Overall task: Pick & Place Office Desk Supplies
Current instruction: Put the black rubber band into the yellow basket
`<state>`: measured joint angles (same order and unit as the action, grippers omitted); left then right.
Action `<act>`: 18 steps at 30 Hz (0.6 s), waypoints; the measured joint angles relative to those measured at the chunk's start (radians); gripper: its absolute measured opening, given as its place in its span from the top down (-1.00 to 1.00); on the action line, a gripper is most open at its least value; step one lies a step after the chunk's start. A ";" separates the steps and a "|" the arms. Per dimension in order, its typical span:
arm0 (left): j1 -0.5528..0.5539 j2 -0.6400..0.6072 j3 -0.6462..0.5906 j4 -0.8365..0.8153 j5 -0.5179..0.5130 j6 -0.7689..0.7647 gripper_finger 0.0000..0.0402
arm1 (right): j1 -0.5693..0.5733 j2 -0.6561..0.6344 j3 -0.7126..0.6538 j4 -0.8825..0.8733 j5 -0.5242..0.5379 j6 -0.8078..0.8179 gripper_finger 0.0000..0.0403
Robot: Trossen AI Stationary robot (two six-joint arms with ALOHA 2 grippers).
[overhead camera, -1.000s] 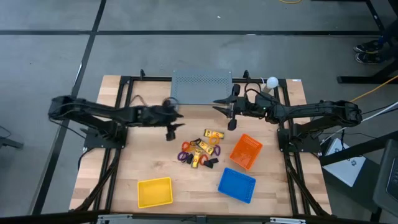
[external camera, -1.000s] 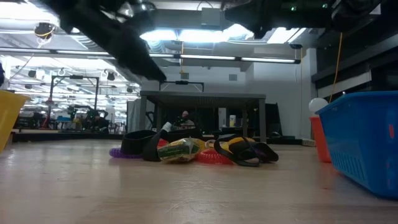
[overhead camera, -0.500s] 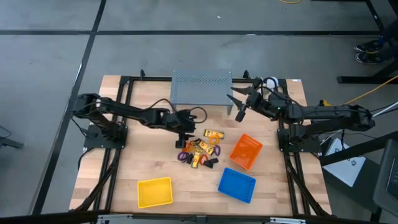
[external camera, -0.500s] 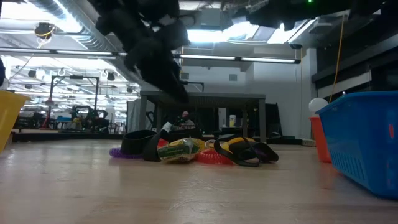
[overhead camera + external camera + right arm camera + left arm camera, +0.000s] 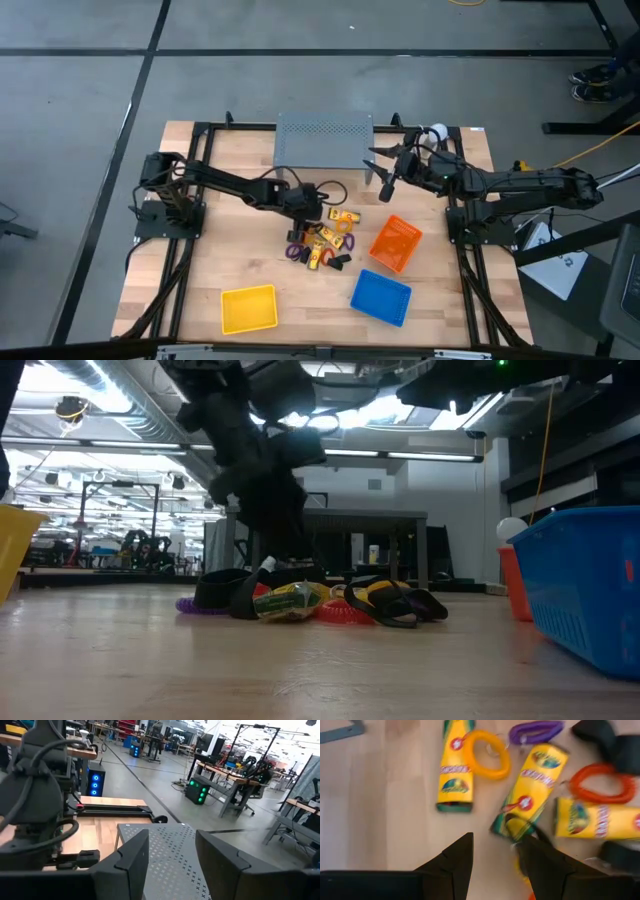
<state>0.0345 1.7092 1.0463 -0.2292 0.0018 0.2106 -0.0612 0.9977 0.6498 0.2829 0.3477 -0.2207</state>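
The supplies lie in a loose pile at the middle of the table: yellow packets, an orange loop, a purple loop, a red loop and black clips. In the low view the pile rests on the wood. My left gripper hangs open just above the pile's far-left edge, fingers pointing down; in the left wrist view the left gripper stands over a tilted packet. My right gripper is open in the air beside the grey shelf.
Orange basket and blue basket sit right of the pile, the yellow basket near the near-left edge. The grey perforated shelf stands at the far edge. Bare wood lies left of the pile.
My left gripper has reached toward the table's right and come down over the pile's far-left edge. My right gripper has drawn back a little toward the far-right, beside the shelf, then held still. The supplies have not moved.
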 joint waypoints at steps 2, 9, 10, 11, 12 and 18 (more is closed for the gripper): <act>0.000 0.001 0.014 -0.009 0.024 -0.010 0.18 | 0.000 0.000 0.000 -0.006 0.000 0.000 0.19; 0.005 0.001 0.024 -0.055 0.021 -0.067 0.18 | 0.000 0.000 -0.001 -0.045 0.000 0.011 0.18; 0.005 0.001 0.024 -0.056 0.021 -0.071 0.18 | 0.000 0.000 -0.001 -0.052 0.000 0.017 0.18; 0.005 0.001 0.025 -0.054 0.021 -0.076 0.18 | 0.000 0.000 -0.001 -0.057 0.000 0.023 0.18; 0.002 0.001 0.025 -0.052 0.020 -0.082 0.18 | 0.000 0.000 -0.001 -0.063 -0.001 0.028 0.18; 0.001 0.003 0.025 -0.050 0.016 -0.098 0.18 | 0.000 0.000 -0.001 -0.074 -0.008 0.030 0.18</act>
<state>0.0353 1.7118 1.0710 -0.2793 0.0181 0.1126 -0.0612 0.9981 0.6491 0.2087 0.3396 -0.1905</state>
